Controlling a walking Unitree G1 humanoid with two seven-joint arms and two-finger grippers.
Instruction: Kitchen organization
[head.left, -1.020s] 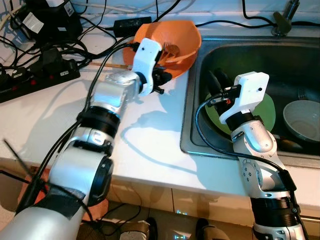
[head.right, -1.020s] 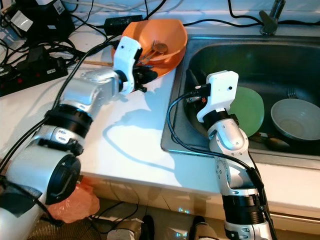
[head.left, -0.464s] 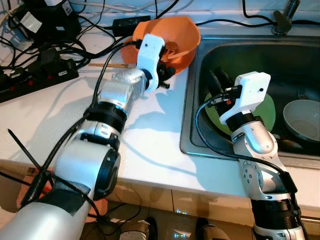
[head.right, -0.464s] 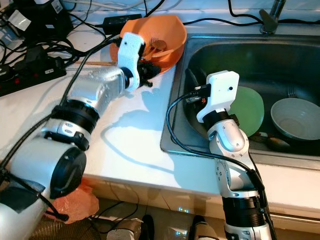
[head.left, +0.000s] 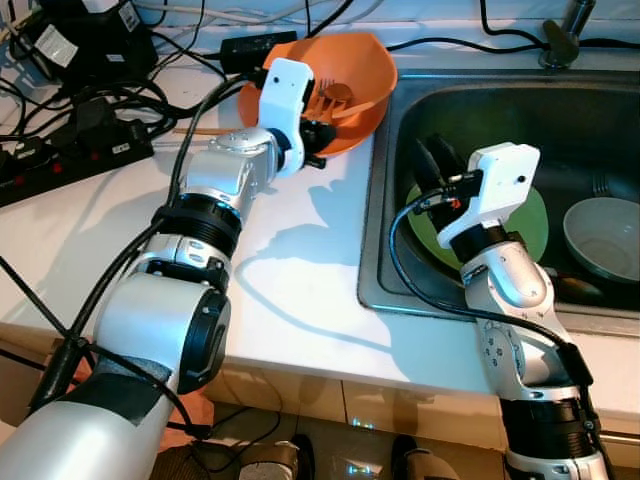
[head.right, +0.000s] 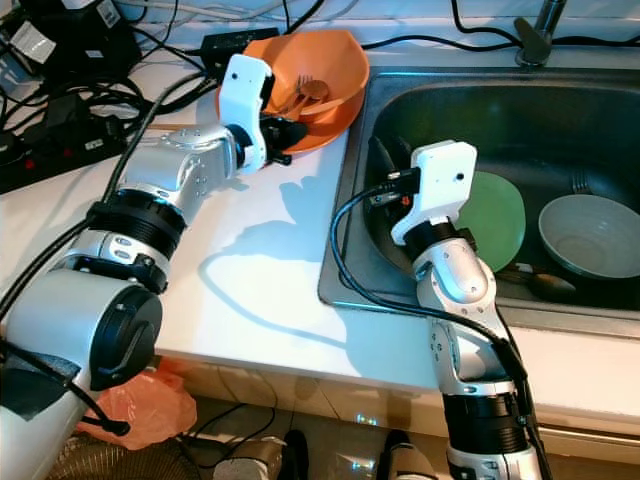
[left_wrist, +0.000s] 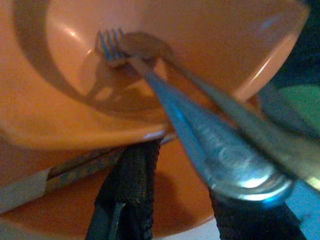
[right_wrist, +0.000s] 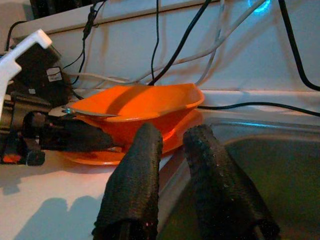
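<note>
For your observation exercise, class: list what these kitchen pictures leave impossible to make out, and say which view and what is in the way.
1. Whether the left gripper actually grips the orange bowl: head views, its white wrist housing covers the fingers.
2. The green plate's left part: head views, the right arm hides it.
3. The tap: cut off by the top edge.

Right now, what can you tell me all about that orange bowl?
The orange bowl looks like glossy plastic, with a wavy rim. It sits upright on an orange plate on the white counter, beside the sink. A fork and a spoon lie inside, handles sticking out. The left gripper reaches its near edge.
</note>
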